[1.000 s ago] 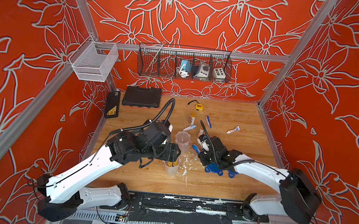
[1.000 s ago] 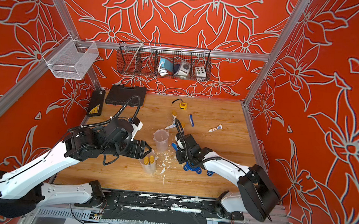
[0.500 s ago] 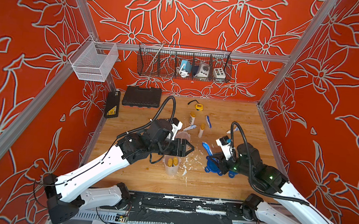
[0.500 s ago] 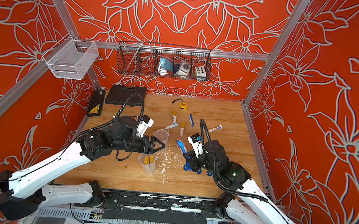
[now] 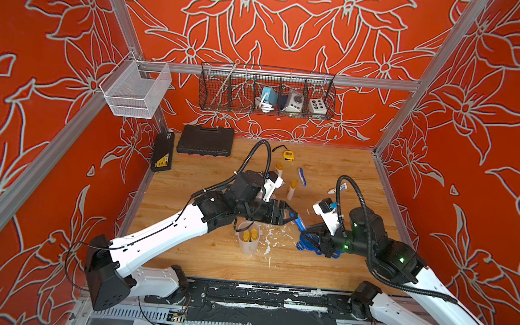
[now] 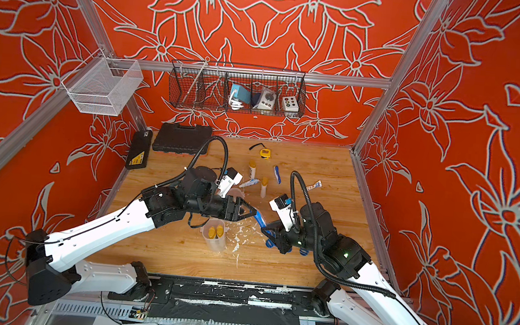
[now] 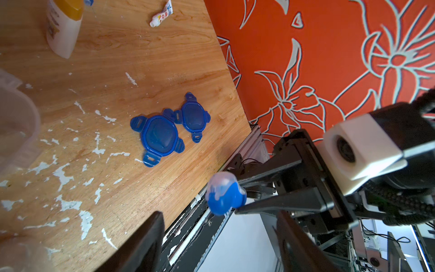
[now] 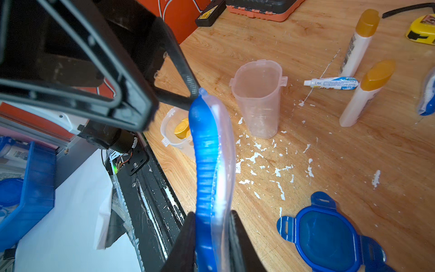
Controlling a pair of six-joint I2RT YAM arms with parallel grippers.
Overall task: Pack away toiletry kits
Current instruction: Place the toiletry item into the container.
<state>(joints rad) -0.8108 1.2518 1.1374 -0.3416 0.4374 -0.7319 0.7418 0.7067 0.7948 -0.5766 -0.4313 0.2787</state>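
We see the wooden bench [image 5: 180,252], its middle flecked with white chips, with both arms leaning in over it from the near edge. The left fingers [image 5: 292,215] are spread wide and hold nothing. In the right wrist view, one tip appears to touch the free end of the held toothbrush [image 8: 207,153]. The right fingers [image 8: 213,235] are clamped on the other end of this blue toothbrush (it sits in a clear sleeve), holding it above the bench just right of centre.

The black tool case [image 5: 205,140] lies at the far left, against the wall. The near cup [image 5: 247,242] stands upright under the left wrist with two yellow-capped bottles inside. The empty cup [image 8: 256,99] stands just beyond it, largely hidden by the left arm in both top views.

Two blue lids, the larger lid [image 7: 160,136] and the smaller lid [image 7: 194,116], lie flat and touching on the near right of the bench, below the right arm. The far bottle [image 5: 279,169] and the nearer bottle [image 5: 291,188] sit loose beyond the centre. The spare toothbrush [image 5: 301,176] lies just right of them.

One toothpaste tube [image 6: 250,182] lies beside the nearer bottle, and the right-hand tube [image 5: 338,188] is well apart on the right. The yellow tape measure [image 5: 288,155] sits farthest back.
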